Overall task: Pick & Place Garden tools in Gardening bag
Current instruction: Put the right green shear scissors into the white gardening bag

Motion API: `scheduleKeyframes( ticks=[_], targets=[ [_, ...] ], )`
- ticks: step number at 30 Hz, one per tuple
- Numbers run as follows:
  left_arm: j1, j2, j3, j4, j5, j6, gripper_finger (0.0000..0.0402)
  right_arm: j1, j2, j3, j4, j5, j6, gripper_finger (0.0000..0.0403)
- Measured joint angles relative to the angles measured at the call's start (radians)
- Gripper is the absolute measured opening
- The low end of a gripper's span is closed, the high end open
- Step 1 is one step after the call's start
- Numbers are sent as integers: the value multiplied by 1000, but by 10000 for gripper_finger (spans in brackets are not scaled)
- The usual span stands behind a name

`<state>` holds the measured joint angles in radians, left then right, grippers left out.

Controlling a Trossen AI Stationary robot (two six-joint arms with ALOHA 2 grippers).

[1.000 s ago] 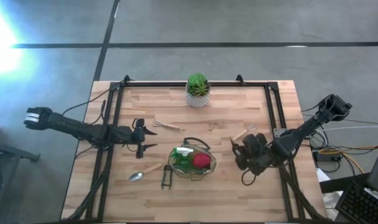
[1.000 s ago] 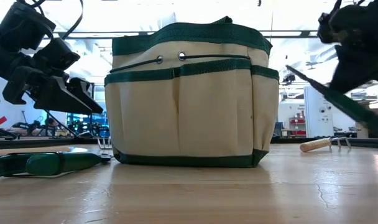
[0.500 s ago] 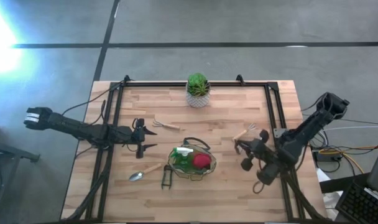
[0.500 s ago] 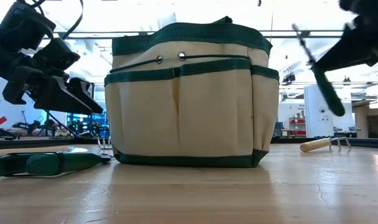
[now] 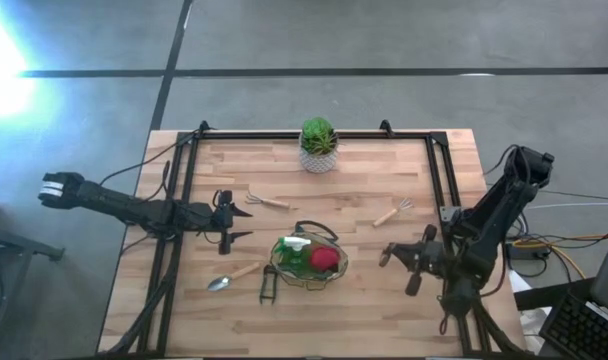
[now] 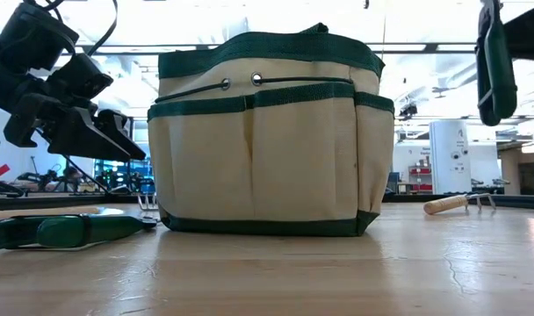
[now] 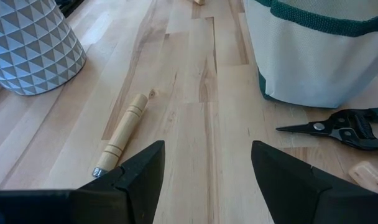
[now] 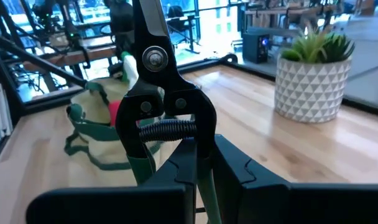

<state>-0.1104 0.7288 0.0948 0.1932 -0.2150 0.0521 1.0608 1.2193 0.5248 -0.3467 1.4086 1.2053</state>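
The beige gardening bag [image 5: 309,258] with green trim stands mid-table, holding a green spray bottle [image 5: 296,245] and a red item [image 5: 324,258]. My right gripper [image 5: 409,262] hovers to the bag's right, shut on dark pruning shears [image 8: 155,57] with green handles [image 6: 495,61]. My left gripper [image 5: 229,222] waits open, left of the bag, touching nothing. A trowel [image 5: 232,276] and second shears [image 5: 269,284] lie flat near the bag's front left. A wooden-handled rake [image 5: 267,201] lies behind the bag and another [image 5: 394,213] to its right. My right gripper pinches the shears' handles [image 8: 176,155] between its two fingers [image 8: 239,168], just behind the coil spring. The gripper comes in about level from the table's right side. The shears are lifted clear of the table, blades up and handles hanging below.
A green plant in a white patterned pot [image 5: 318,145] stands at the table's far edge. A black frame [image 5: 439,180] runs round the tabletop. Bare wood lies between the bag and my right gripper.
My right gripper has swung toward the table's near edge and turned its wrist, staying shut on the shears. The shears have gone from slanting to nearly upright, still clear of the table.
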Motion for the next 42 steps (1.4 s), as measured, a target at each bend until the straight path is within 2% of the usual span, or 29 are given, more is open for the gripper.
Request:
scheduleKeyframes(
  ticks=[11,18,22,28,31,42],
  targets=[
    [0,0,0,0,0,0,241,-9,9,-60,363,-33,-248,15],
    [0,0,0,0,0,0,241,-94,9,-61,588,-196,-507,15],
    [0,0,0,0,0,0,241,-143,9,-64,668,-273,-594,15],
    [0,0,0,-2,0,0,241,-222,104,-69,951,-464,-788,15],
    [0,0,0,-2,0,0,241,-237,145,-71,1015,-468,-850,15],
    [0,1,0,-9,0,0,241,-323,201,-67,1140,-476,-902,15]
  ],
)
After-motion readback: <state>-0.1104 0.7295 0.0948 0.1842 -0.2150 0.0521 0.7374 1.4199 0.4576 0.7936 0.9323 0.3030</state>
